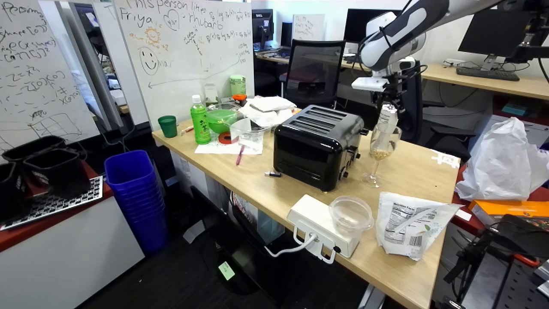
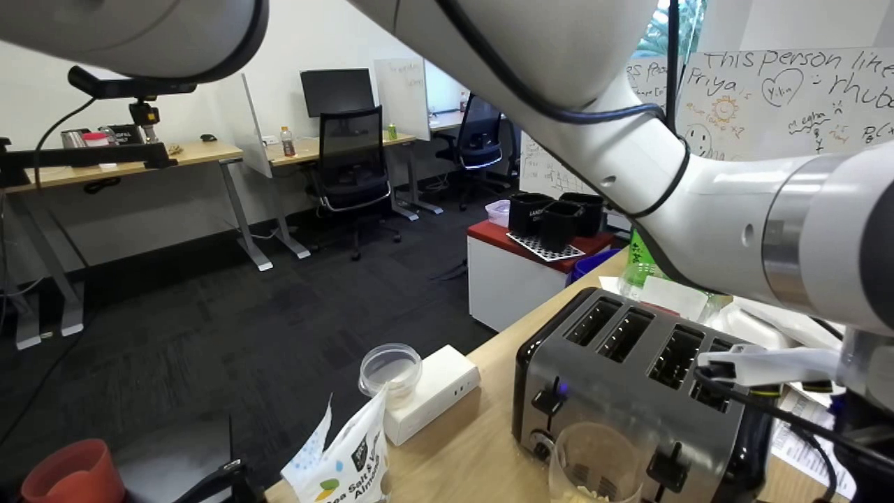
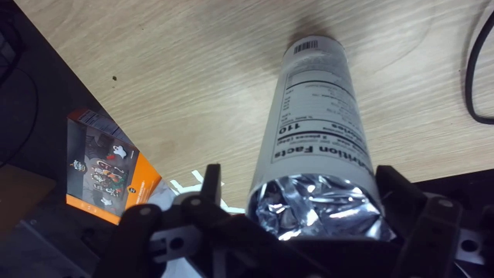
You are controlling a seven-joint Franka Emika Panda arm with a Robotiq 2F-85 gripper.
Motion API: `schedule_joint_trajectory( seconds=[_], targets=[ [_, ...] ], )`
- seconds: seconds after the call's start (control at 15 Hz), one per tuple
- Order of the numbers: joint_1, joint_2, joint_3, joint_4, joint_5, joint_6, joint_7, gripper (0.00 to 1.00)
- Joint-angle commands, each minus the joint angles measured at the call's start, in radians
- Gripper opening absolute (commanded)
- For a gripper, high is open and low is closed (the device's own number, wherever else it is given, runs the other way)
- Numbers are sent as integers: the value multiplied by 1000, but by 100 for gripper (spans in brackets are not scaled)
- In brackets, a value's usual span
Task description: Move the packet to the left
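Note:
The packet (image 3: 314, 112) is a slim whitish tube with Nutrition Facts print and crumpled silver foil at its near end. It stands upright on the table in the wrist view. In an exterior view the packet (image 1: 388, 118) shows behind a stemmed glass, right of the toaster, and its lower part is seen through the glass. My gripper (image 3: 298, 172) is open around its foil top, with a gap at the left finger. The right finger is very close to its side; touching or not, I cannot tell. The gripper (image 1: 390, 107) also shows above the packet. The packet is out of view elsewhere.
The black toaster (image 1: 318, 146) and the stemmed glass (image 1: 381, 150) stand close by. A white printed pouch (image 1: 411, 225), a white box (image 1: 319, 219) and a clear tub (image 1: 351, 213) stand toward the near edge. A green bottle (image 1: 199, 122) and bowls are farther off.

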Motion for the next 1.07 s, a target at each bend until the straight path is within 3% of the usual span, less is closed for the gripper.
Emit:
schedule_joint_trajectory(
  seconds=[0.0, 0.07, 0.13, 0.27, 0.53, 0.73, 1.0],
  targets=[
    [-4, 29, -5, 37, -13, -9, 39, 100],
    [-4, 31, -4, 39, -14, -3, 43, 99],
    [-4, 32, -4, 38, -13, 7, 49, 74],
    [-3, 28, -4, 35, -9, 35, 73, 71],
    [-1, 23, -7, 40, -14, 57, 107, 47],
    [4, 17, -14, 33, -30, 60, 120, 41],
    [20, -29, -37, 2, -92, 82, 123, 41]
  ],
)
